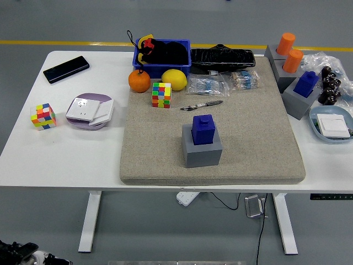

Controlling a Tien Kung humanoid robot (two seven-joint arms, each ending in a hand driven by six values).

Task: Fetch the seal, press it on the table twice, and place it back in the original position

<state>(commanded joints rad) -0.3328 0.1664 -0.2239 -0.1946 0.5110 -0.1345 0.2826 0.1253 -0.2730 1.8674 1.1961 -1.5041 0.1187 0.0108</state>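
Seal (203, 130), blue, sits upright in its grey block holder (202, 152) near the front middle of the beige mat (165, 160). The state of the robot hands can't be told. Pen (201, 105) lies just behind the holder.

An orange (139, 81) and lemon (174, 79) sit beside a cube (161, 95).
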